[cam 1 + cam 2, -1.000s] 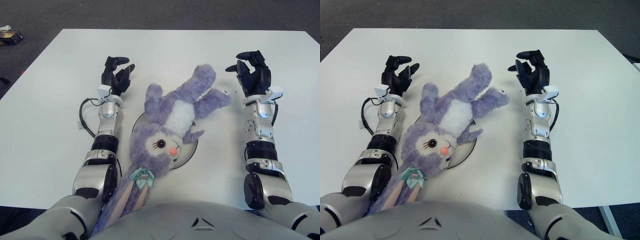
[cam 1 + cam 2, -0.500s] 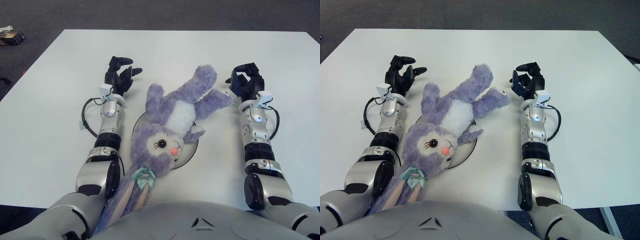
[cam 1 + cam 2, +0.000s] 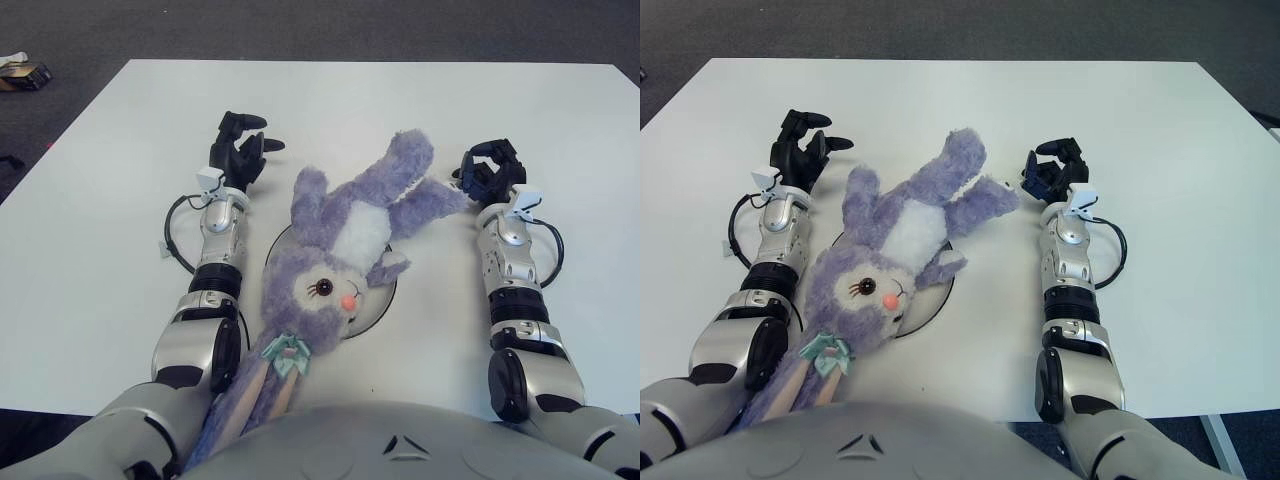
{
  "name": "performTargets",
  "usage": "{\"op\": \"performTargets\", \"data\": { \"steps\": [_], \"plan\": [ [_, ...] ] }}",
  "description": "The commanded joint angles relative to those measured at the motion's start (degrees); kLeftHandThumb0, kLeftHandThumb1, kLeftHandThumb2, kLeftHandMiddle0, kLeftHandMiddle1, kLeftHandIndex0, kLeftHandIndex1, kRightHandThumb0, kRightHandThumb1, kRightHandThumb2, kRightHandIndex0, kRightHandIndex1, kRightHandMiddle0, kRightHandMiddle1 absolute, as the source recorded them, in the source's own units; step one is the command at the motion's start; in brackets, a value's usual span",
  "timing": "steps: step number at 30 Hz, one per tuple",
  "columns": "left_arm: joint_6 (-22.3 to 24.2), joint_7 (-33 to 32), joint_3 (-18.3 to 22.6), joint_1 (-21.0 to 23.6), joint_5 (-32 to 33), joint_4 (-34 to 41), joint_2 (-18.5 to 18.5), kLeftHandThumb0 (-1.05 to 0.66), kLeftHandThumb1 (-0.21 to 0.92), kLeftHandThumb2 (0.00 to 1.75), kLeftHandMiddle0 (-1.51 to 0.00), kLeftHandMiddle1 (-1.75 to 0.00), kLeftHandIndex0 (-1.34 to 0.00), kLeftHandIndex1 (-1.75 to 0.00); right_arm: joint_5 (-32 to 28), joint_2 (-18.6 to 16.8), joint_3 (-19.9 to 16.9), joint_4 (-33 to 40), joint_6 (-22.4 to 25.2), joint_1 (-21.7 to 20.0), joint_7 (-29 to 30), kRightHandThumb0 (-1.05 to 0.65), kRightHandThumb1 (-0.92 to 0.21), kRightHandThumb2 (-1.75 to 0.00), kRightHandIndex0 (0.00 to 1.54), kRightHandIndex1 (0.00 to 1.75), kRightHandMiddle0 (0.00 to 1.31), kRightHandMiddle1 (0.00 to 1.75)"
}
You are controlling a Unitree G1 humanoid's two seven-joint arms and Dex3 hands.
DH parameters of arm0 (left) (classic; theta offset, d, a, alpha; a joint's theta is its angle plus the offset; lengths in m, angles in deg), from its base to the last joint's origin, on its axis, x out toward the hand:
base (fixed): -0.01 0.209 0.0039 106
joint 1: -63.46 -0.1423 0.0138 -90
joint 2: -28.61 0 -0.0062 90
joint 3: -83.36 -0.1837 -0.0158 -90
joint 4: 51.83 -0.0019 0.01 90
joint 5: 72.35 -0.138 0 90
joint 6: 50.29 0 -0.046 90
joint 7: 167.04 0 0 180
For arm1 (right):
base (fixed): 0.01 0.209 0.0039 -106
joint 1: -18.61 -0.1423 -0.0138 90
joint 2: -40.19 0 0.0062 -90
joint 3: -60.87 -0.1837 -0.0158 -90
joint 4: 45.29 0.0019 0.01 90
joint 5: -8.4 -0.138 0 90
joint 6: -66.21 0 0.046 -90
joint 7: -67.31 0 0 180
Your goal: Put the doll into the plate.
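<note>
Left eye view shows a white worktop [image 3: 330,110] filling most of the scene, with dark floor beyond its far edge at 12 o'clock. A purple plush rabbit doll [image 3: 345,240] sprawls across the middle, lying diagonally: its head with a pink nose sits toward 7 o'clock over a round white plate [image 3: 383,297], its white belly lies across the plate's far rim, and its legs stretch out toward 1 o'clock onto the bare worktop. The long ears trail off the near edge at 6 o'clock, tied with a small teal bow [image 3: 285,353]. Only parts of the plate's rim show on either side of the doll. The left hand [image 3: 240,152] sits at 10 o'clock from the doll, just beside its raised arm, fingers loosely spread and gripping nothing. The right hand [image 3: 490,168] sits at 2 o'clock, just beside the doll's foot, fingers curled inward and holding nothing.
</note>
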State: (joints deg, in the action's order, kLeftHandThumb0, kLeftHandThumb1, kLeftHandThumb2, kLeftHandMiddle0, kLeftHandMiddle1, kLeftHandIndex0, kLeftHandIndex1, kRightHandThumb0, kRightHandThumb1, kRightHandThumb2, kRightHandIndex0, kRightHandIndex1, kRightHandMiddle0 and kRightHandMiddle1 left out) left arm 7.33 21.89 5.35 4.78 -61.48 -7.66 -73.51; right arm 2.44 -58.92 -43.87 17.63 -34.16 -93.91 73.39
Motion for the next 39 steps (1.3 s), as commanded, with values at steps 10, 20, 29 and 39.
{"op": "performTargets", "data": {
  "steps": [10, 20, 29, 39],
  "plan": [
    [1.4, -1.1, -0.7, -3.7, -0.9, -0.7, -2.3, -0.35, 0.92, 0.4, -0.65, -1.59, -0.33, -1.62, -0.1, 0.4, -0.1, -0.6, 1.3, 1.9, -0.3, -0.37, -0.79, -0.69, 0.73, 1.75, 0.29, 1.75],
    [1.9, -2.2, -0.8, -4.0, -1.8, -0.5, -2.7, -0.35, 0.92, 0.38, -0.66, -1.61, -0.34, -1.6, 1.2, 1.0, 0.4, -2.5, 0.2, 1.8, 0.5, -0.37, -0.79, -0.69, 0.75, 1.75, 0.29, 1.75],
    [4.4, -2.4, -0.8, -4.9, -1.7, 1.4, -2.8, -0.35, 0.92, 0.38, -0.67, -1.6, -0.34, -1.6, 5.8, 2.0, 2.3, -4.1, -3.5, 2.5, 3.4, -0.37, -0.77, -0.7, 0.74, 1.75, 0.31, 1.73],
    [6.3, -2.1, -0.9, -6.0, -1.7, 3.8, -3.1, -0.35, 0.92, 0.38, -0.67, -1.6, -0.34, -1.6, 8.1, 1.5, 3.0, -3.9, -5.5, 3.4, 5.9, -0.37, -0.76, -0.7, 0.74, 1.75, 0.33, 1.71]
  ]
}}
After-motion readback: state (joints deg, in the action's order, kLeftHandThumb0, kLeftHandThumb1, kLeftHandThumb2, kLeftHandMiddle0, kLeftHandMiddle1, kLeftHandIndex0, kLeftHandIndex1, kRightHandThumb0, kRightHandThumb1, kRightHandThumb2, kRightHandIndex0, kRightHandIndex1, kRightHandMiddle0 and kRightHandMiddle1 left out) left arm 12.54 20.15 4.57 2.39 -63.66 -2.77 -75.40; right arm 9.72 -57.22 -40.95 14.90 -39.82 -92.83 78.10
